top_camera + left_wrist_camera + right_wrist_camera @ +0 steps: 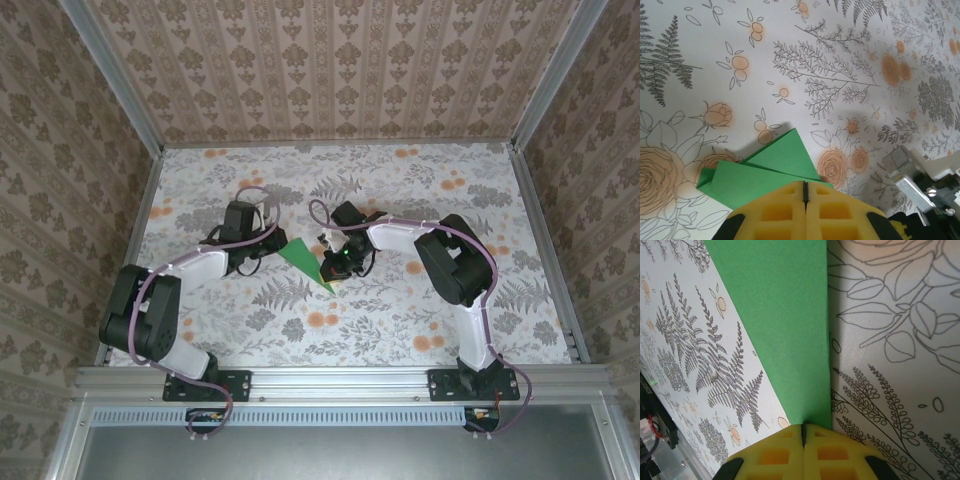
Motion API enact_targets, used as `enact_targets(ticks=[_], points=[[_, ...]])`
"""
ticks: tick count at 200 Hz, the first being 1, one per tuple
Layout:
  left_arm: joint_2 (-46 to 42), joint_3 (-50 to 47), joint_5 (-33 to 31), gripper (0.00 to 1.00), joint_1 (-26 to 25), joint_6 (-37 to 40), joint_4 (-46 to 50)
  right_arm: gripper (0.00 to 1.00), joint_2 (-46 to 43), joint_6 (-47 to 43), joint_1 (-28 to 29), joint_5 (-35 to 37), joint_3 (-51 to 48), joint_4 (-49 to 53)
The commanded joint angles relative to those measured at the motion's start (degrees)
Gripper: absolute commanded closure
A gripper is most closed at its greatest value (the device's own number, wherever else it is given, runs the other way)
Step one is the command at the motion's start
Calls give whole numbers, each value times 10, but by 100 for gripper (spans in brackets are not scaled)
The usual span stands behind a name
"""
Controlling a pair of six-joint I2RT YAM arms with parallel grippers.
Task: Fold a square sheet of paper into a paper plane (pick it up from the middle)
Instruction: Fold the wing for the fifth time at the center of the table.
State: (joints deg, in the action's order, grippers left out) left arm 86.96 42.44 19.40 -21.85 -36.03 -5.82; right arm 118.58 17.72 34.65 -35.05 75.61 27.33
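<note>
from above, the paper plane (305, 262) lies on the worktop (400, 320) between the two arms, roughly mid-table. it is no longer a square. you have a slim green wedge, so the early folds look done, though i'd judge it only part way, since no spread wings or raised keel show from here. its long axis runs on a diagonal: the broad end sits far and left by the left claw (271, 248), and the point aims near and right, just past the right claw (332, 266).

in the left wrist view, the paper plane (775, 170) shows at least two stacked layers with a crisp upper corner, and a small flap sticks out at the left. the broad end runs under the left claw (805, 200), whose yellow pads are clenched tight together. i cannot tell whether they nip a layer or merely press on it (the contact is hidden beneath the pads).

in the right wrist view, the paper plane (785, 315) tapers toward the camera, and its narrow end meets the right claw (803, 432), which is clenched as well. the straight right-hand edge casts a shadow on the worktop, so it may be lifted a little. again, i cannot tell if the paper is pinched.

what is left for you, by my reckoning, is sharpening the creases and making the remaining wing folds.
</note>
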Motion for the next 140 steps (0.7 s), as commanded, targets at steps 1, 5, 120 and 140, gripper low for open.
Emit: enact_targets(ticks=[1, 5, 120, 140], points=[[18, -1, -3, 100, -23, -22, -14, 99, -4, -4, 3, 31, 3, 42], [24, -3, 3, 100, -28, -25, -21, 99, -6, -3, 4, 31, 3, 39], [123, -24, 17, 100, -57, -59, -73, 99, 3, 16, 16, -11, 55, -12], [126, -26, 10, 100, -57, -61, -68, 99, 19, 17, 18, -6, 66, -9]])
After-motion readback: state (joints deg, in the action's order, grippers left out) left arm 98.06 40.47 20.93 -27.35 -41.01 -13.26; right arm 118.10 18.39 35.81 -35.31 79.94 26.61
